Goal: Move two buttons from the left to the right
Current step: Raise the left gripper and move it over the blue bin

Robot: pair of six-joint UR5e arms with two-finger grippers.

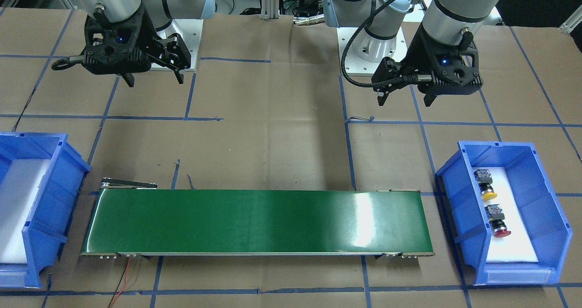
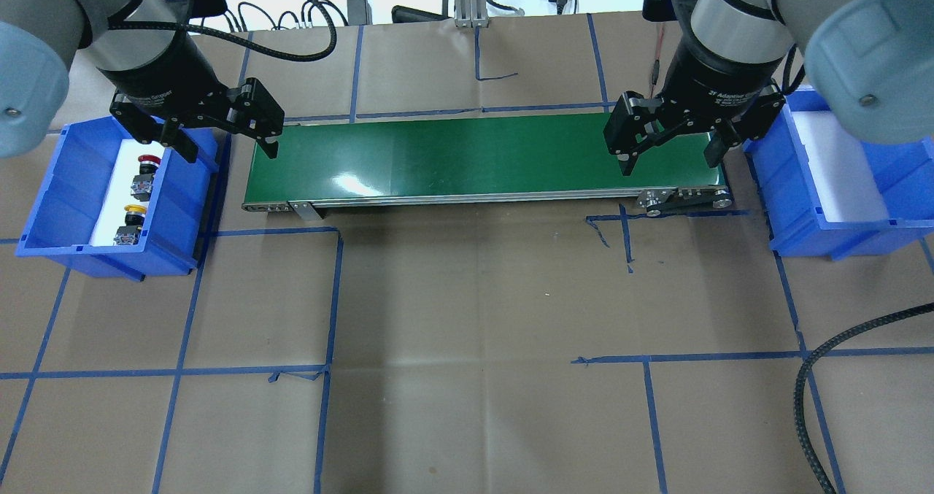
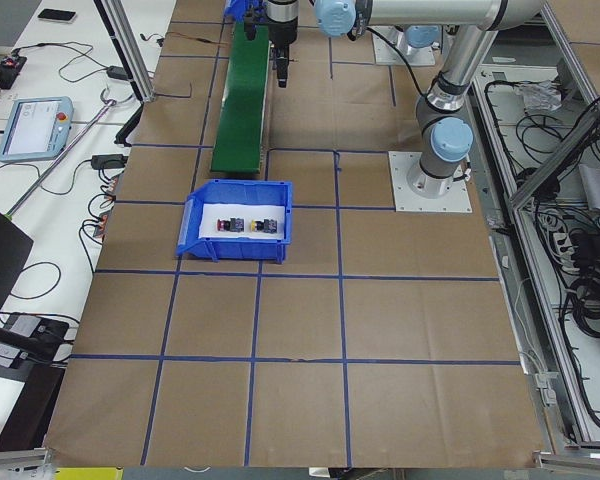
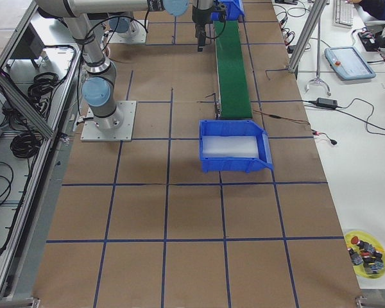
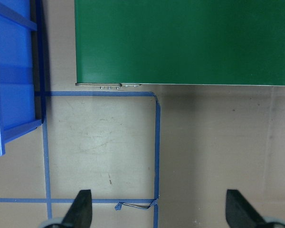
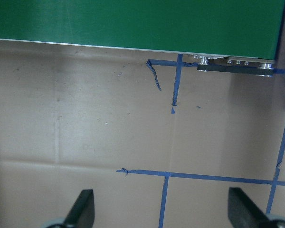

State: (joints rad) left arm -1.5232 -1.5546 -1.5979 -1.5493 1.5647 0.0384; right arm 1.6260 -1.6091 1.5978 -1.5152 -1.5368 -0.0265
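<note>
Only the fingertips of the left claw (image 5: 161, 209) show at the wrist view's bottom edge, and the blue bin (image 5: 12, 71) up-left of them is cut by the frame. Front-on, the other bin (image 1: 41, 185) below the right claw (image 1: 155, 80) runs off the edge. In the left side view the buttons (image 3: 234, 224) are too small to detail.

Clock directions are read from the robot's place, with twelve pointing away from it across the surface (image 2: 474, 333). A conveyor belt (image 2: 481, 158) lies crosswise toward twelve, running from nine to three. The left bin (image 2: 171, 217) sits just beside the belt's nine o'clock end, and the right bin (image 2: 839, 238) just beside its three o'clock end. In the left bin lie the far button (image 2: 144, 174) and, at six of it, the near button (image 2: 130, 224), close together but not touching. The left claw (image 2: 232, 151) hangs above the surface at six of the belt's nine o'clock end. The right claw (image 2: 668, 166) hangs at six of the belt's three o'clock end, well apart from the left claw.
</note>
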